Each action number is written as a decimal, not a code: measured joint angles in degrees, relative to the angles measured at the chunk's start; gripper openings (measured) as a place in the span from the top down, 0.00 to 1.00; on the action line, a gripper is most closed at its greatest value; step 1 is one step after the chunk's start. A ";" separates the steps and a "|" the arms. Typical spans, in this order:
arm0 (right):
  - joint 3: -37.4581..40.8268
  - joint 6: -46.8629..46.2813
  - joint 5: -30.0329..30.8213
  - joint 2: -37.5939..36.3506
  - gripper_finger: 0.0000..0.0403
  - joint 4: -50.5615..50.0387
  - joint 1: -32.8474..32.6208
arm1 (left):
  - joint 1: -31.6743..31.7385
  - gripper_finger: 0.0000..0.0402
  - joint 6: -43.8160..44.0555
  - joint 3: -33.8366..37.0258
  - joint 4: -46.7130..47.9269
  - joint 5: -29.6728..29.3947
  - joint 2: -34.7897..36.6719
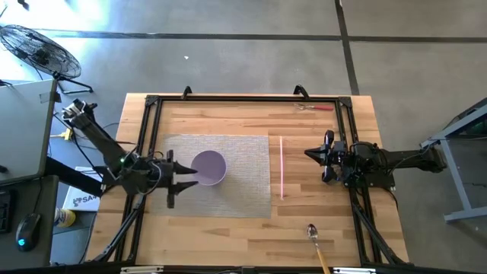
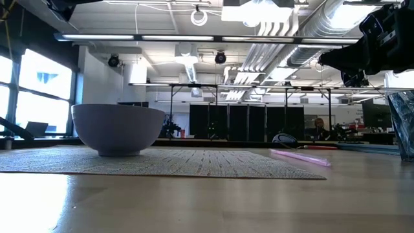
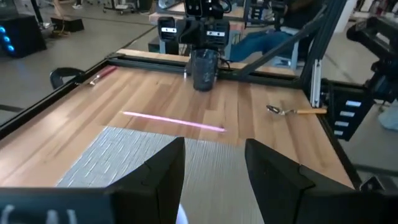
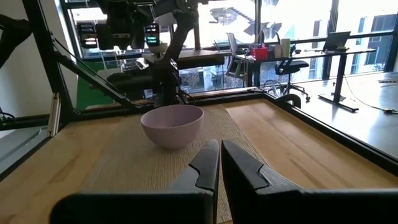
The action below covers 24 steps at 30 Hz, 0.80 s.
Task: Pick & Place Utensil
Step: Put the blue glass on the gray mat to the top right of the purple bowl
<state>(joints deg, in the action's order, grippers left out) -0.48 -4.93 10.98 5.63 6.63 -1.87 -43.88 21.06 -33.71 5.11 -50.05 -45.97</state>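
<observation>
A pale lilac bowl (image 1: 209, 167) (image 2: 118, 128) (image 4: 173, 123) stands on a grey woven mat (image 1: 243, 190). A thin pink straw (image 1: 281, 167) (image 3: 174, 120) lies flat on the wood just off the mat's right edge. A metal spoon with a wooden handle (image 1: 316, 236) (image 3: 292, 111) lies near the table's near edge. My left gripper (image 1: 190, 177) (image 3: 214, 180) is open and raised beside the bowl's left rim. My right gripper (image 1: 310, 154) (image 4: 219, 165) is shut, empty and raised to the right of the straw, pointing toward the bowl.
A red-handled tool (image 1: 316, 107) (image 3: 102, 73) lies by the far right corner. A black metal frame (image 1: 148, 114) runs around the table. Bare wood shows between the mat and the near edge. A desk and a fan stand off the table's left side.
</observation>
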 joint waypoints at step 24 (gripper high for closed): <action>-0.01 0.00 0.01 0.00 0.97 -0.12 0.01 | 0.08 0.59 -16.48 0.41 -19.56 -4.82 -8.29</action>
<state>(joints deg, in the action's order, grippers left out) -0.49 -4.93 10.99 5.63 6.51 -1.86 -43.80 4.58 -33.30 -14.45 -54.87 -54.26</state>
